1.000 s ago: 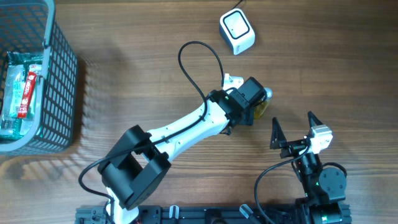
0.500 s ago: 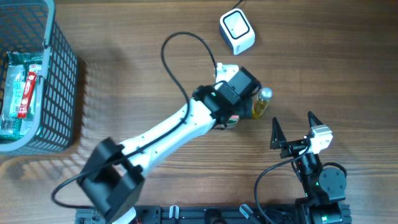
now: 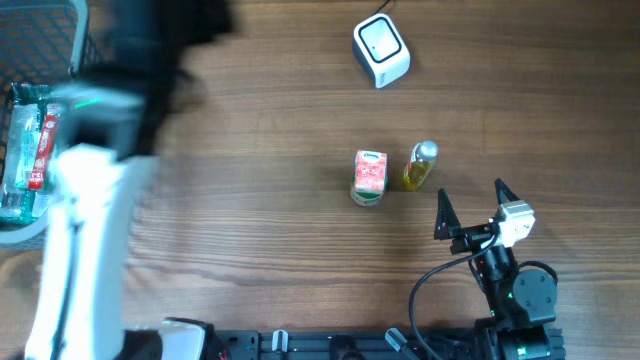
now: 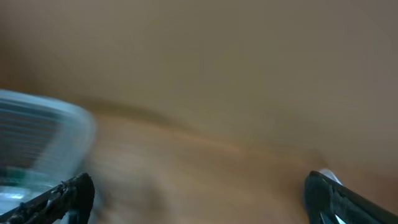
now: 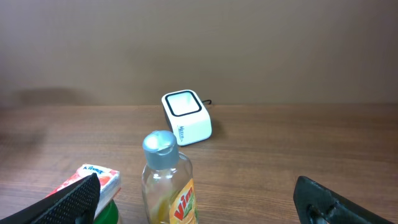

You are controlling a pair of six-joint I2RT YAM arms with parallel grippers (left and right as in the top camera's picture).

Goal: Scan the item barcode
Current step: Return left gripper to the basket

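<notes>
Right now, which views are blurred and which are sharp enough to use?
Overhead: the left arm is a motion smear over the basket; the carton, bottle and scanner are sharp. Left wrist: the whole frame is smeared, and only the basket's rim and the dark fingertips can be made out. Right wrist: sharp, even light, no glare.

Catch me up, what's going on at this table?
Nothing is held. The left claw is open and empty, its arm a blur by the basket. The right claw sits open at the near edge, facing the yellow bottle. The bottle and a small carton sit mid-table; the white scanner sits farther back.
</notes>
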